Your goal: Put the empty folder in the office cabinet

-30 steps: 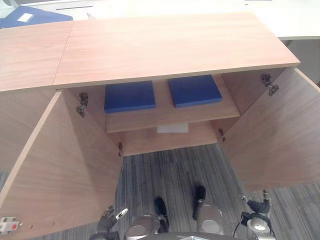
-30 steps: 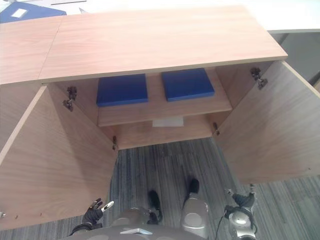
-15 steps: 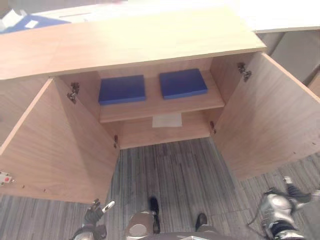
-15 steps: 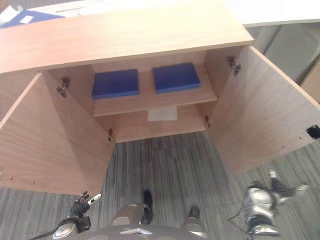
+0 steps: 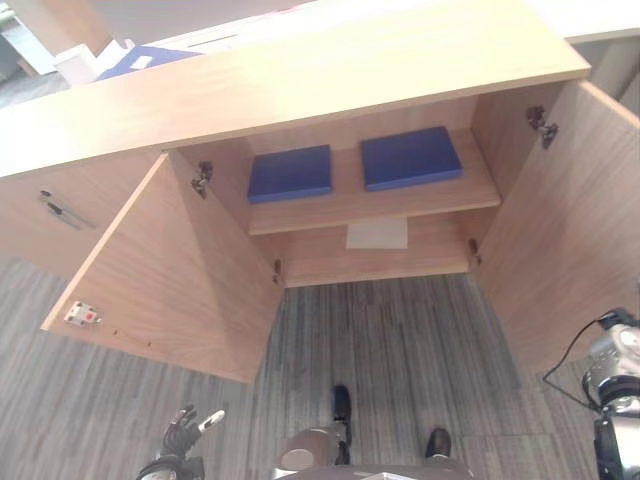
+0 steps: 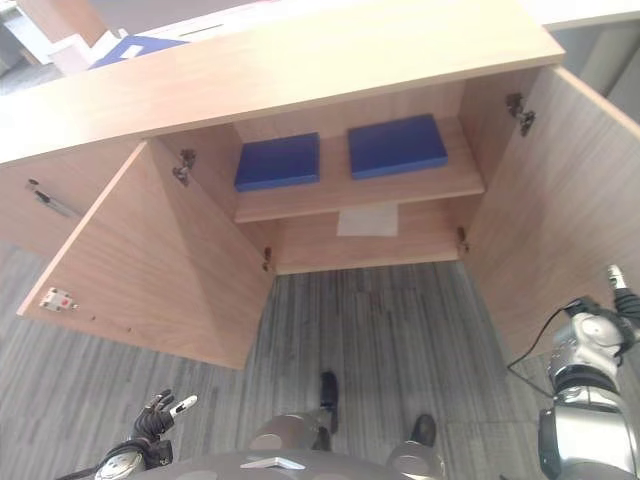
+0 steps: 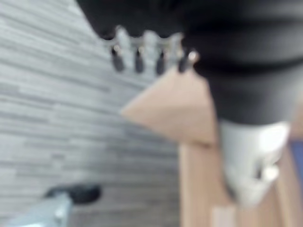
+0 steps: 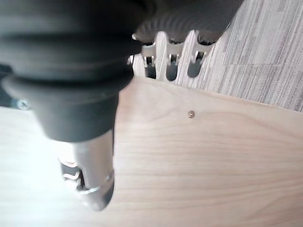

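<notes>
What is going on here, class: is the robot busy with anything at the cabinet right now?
Nothing is being handled at this moment. The office cabinet stands with both doors swung open, and two blue folders lie flat, side by side, on its upper shelf. A pale sheet lies on the shelf below. The robot stands back on the grey carpet; its left hand hangs low with relaxed fingers, holding nothing, and its right hand is beside the right door, also empty.

head stereo downward on cabinet (image 5: pixel 330 80) (wrist views close)
</notes>
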Controlling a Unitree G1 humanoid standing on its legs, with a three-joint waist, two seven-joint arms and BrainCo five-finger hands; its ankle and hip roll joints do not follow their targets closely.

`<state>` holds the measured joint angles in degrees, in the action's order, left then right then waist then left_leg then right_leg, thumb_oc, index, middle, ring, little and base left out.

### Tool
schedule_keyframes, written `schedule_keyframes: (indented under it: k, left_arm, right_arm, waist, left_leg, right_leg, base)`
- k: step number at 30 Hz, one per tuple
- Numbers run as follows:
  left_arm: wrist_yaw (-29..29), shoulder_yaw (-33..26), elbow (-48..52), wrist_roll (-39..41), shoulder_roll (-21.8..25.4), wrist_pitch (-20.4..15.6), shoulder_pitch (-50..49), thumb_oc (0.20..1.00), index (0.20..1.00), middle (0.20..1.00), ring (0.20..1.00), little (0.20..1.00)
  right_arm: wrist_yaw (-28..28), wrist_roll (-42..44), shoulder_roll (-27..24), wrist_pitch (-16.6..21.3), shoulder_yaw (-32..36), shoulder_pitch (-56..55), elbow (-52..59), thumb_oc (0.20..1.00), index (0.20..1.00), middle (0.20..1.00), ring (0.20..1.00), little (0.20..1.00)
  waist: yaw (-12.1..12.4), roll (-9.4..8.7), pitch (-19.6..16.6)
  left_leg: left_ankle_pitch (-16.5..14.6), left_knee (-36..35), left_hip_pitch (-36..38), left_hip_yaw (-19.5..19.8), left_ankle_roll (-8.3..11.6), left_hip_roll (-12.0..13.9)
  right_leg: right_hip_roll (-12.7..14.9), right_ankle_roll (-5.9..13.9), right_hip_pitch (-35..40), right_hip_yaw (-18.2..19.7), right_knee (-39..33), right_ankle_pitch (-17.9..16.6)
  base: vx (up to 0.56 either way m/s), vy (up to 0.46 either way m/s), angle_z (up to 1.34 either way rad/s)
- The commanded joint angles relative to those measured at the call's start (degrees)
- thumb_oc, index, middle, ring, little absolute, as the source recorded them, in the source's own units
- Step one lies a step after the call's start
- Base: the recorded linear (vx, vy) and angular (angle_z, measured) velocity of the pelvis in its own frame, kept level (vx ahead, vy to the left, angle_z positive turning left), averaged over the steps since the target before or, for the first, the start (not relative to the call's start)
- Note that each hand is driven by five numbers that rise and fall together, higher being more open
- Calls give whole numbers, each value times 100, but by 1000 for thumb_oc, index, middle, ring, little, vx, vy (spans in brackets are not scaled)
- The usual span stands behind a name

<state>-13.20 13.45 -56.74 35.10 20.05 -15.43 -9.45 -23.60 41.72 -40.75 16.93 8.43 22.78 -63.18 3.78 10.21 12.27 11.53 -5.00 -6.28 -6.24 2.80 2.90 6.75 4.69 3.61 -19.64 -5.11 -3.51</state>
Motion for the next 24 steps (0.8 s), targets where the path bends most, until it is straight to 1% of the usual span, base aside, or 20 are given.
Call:
schedule_keyframes:
  k: [1,2,3,4,6,9,11,12,13,15,16,17,18,19,20,21,22,24]
  left_arm:
    - [-71,27,-162,-266,385,-13,657,1000,1000,1000,1000,1000]
    - [-71,27,-162,-266,385,-13,657,1000,1000,1000,1000,1000]
    - [-78,-26,-189,-310,441,34,702,1000,1000,1000,1000,1000]
    - [-71,-54,-230,-306,479,56,743,1000,1000,1000,1000,1000]
    - [-62,-97,-294,-324,510,83,793,1000,1000,1000,1000,1000]
    - [-63,-112,-376,-328,512,78,848,1000,1000,1000,1000,1000]
    - [-61,-113,-403,-306,512,59,849,1000,1000,1000,1000,1000]
    - [-84,-121,-424,-273,513,50,852,1000,1000,1000,1000,1000]
    - [-114,-177,-454,-290,484,42,861,1000,1000,1000,1000,1000]
    - [-92,-174,-473,-302,412,7,854,1000,1000,1000,1000,1000]
    - [-71,-164,-487,-285,376,-26,840,1000,1000,1000,1000,1000]
    - [-54,-147,-484,-235,338,-69,816,1000,1000,1000,1000,1000]
    - [-54,-147,-484,-235,338,-69,816,1000,1000,1000,1000,1000]
    - [-71,-164,-483,-188,308,-117,798,1000,1000,1000,1000,1000]
    - [-71,-164,-483,-188,308,-117,798,1000,1000,1000,1000,1000]
    - [-82,-210,-473,-142,310,-125,784,1000,1000,1000,1000,1000]
    - [-100,-322,-451,-163,325,-97,782,1000,1000,1000,1000,1000]
    - [-80,-448,-390,-122,331,-62,759,1000,1000,1000,1000,1000]
  right_arm:
    - [1582,-218,-422,-194,-469,679,68,1000,1000,1000,1000,1000]
    - [1582,-218,-422,-194,-469,679,68,1000,1000,1000,1000,1000]
    - [1853,-207,-498,-268,-576,793,89,1000,1000,1000,1000,1000]
    - [1954,-237,-593,-369,-667,880,88,1000,1000,1000,1000,1000]
    - [2105,-229,-714,-400,-760,1054,43,1000,1000,1000,1000,1000]
    - [2314,-299,-741,-399,-888,1303,23,1000,1000,1000,1000,1000]
    - [2330,-409,-711,-422,-935,1360,57,1000,1000,1000,1000,1000]
    - [2328,-414,-673,-492,-1001,1404,102,1000,1000,1000,1000,1000]
    - [2064,-348,-561,-605,-1074,1442,156,1000,1000,1000,1000,1000]
    - [2016,-333,-462,-589,-1069,1460,105,1000,1000,1000,1000,1000]
    - [2160,-407,-419,-574,-1063,1461,75,1000,1000,1000,1000,1000]
    - [2513,-601,-372,-516,-1099,1465,64,1000,1000,1000,1000,1000]
    - [2513,-601,-372,-516,-1099,1465,64,1000,1000,1000,1000,1000]
    - [3151,-818,-289,-351,-1273,1516,145,1000,1000,1000,1000,1000]
    - [3151,-818,-289,-351,-1273,1516,145,1000,1000,1000,1000,1000]
    - [3435,-1019,-225,-280,-1401,1532,258,1000,1000,1000,1000,1000]
    - [3661,-1149,-96,-227,-1689,1462,548,1000,1000,1000,1000,1000]
    - [3879,-1342,99,-169,-1995,1323,886,1000,1000,1000,1000,1000]
  waist:
    - [138,-294,277]
    - [138,-294,277]
    - [139,-317,314]
    - [137,-338,353]
    - [142,-355,410]
    - [151,-373,471]
    - [150,-382,494]
    - [147,-390,514]
    - [145,-412,532]
    - [162,-419,531]
    - [176,-421,527]
    - [201,-418,530]
    - [201,-418,530]
    - [241,-405,544]
    - [241,-405,544]
    - [262,-410,546]
    - [293,-441,542]
    - [332,-501,534]
  left_leg:
    - [-935,0,430,1,86,-18]
    - [-935,0,430,1,86,-18]
    - [-899,0,395,7,114,12]
    - [-868,0,372,4,134,35]
    - [-812,0,329,6,179,86]
    - [-742,5,258,-8,234,152]
    - [-721,18,249,-10,251,174]
    - [-696,29,248,-28,267,202]
    - [-659,60,247,-59,292,246]
    - [-637,89,244,-74,310,281]
    - [-624,105,234,-78,321,295]
    - [-606,122,223,-67,336,304]
    - [-606,122,223,-67,336,304]
    - [-568,139,192,-57,365,316]
    - [-568,139,192,-57,365,316]
    - [-548,146,170,-55,381,323]
    - [-511,162,136,-58,403,339]
    - [-486,193,114,-56,420,370]
  right_leg:
    - [84,-84,-209,213,588,739]
    - [84,-84,-209,213,588,739]
    - [59,-100,-239,225,632,761]
    - [38,-114,-257,226,666,779]
    - [-7,-149,-289,233,709,813]
    - [-56,-180,-319,232,726,839]
    - [-68,-191,-314,238,739,846]
    - [-74,-200,-298,241,737,847]
    - [-84,-208,-260,246,718,835]
    - [-95,-218,-212,241,690,838]
    - [-103,-228,-188,238,676,843]
    - [-108,-245,-153,226,656,850]
    - [-108,-245,-153,226,656,850]
    - [-113,-263,-107,188,626,853]
    - [-113,-263,-107,188,626,853]
    - [-116,-264,-87,164,612,853]
    - [-115,-264,-50,119,589,841]
    - [-115,-259,1,60,559,826]
  base:
    - [-77,-101,-1]
    - [-71,-116,-1]
    - [-67,-130,-2]
    - [-91,-169,-4]
    - [-92,-149,-4]
    - [-89,-98,-5]
    - [-33,-43,-2]
    - [-33,-72,-4]
    - [-21,-68,-6]
    - [-1,-43,-4]
    - [0,0,0]
    - [0,0,0]
    - [0,0,0]
    - [0,0,0]
    - [-36,12,-7]
    - [-18,1,-8]
    - [-18,-3,-10]
    - [6,-16,-5]
